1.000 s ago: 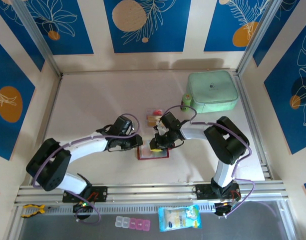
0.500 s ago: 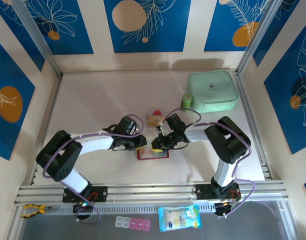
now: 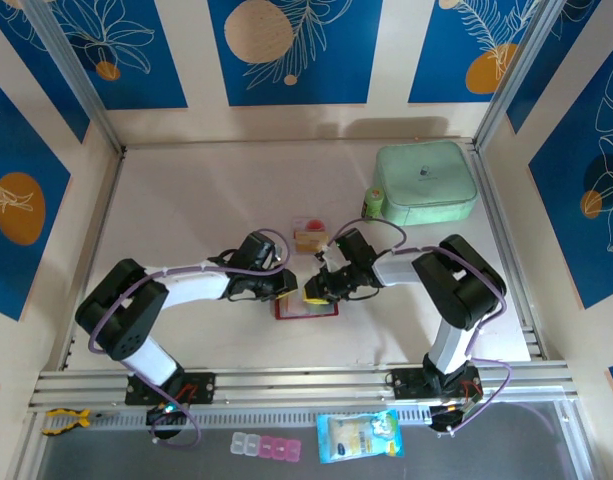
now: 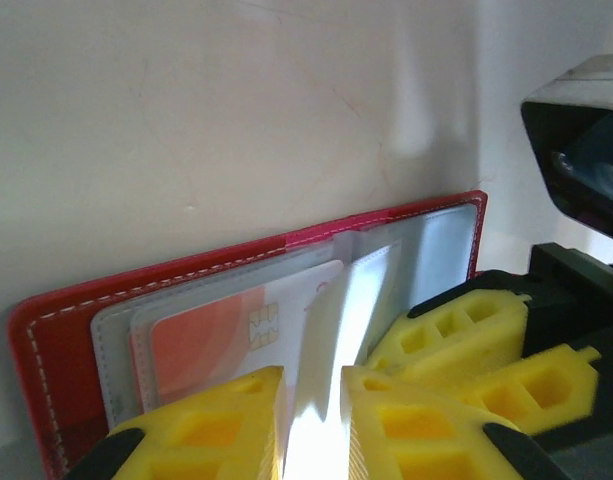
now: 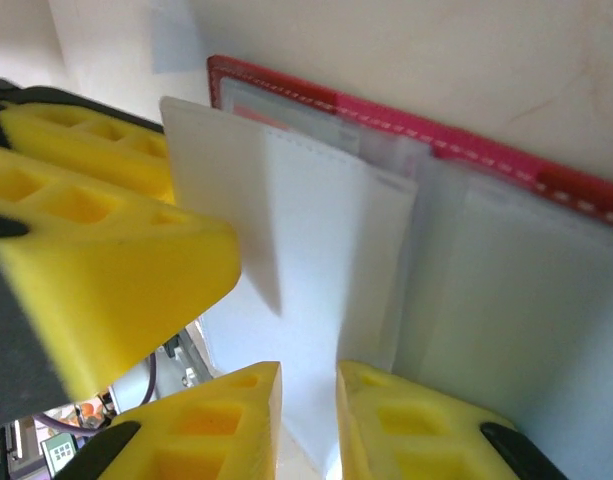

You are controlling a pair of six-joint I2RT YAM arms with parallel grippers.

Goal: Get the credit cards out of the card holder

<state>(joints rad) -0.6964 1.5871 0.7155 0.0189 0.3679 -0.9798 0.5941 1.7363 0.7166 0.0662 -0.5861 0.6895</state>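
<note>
Left pincer (image 4: pixel 313 392), with its fat yellow foam fingers (image 4: pixel 226 410), is part open around a pale clear plastic sleeve (image 4: pixel 331 335). This sleeve stands up from the middle of the small red leather-like folding wallet (image 4: pixel 56 345). Right pincer (image 5: pixel 307 395) sits just to the right, low over the wallet's right half. Its two yellow fingers are close together, and pale sleeve shows in the thin gap. I cannot tell if it is pinching the sleeve or only resting on it. The two pincers are tip to tip above the wallet, very near each other. The wallet lies open and flat on the pale table (image 3: pixel 186 200), with white stitches along its red edge. On the wallet's left half, a thin orange-and-white plastic card with a small gold chip (image 4: pixel 211 330) lies flat inside a clear pocket, next to the left pincer's fingers. Just past the wallet's far edge sit some small red and tan things (image 3: pixel 308 236), too small to make out. Farther past the wallet and to its right is a small green round thing (image 3: pixel 372 205). It sits just beside a big mint-green case with rounded corners (image 3: pixel 426 182), which is farthest from the wallet.
</note>
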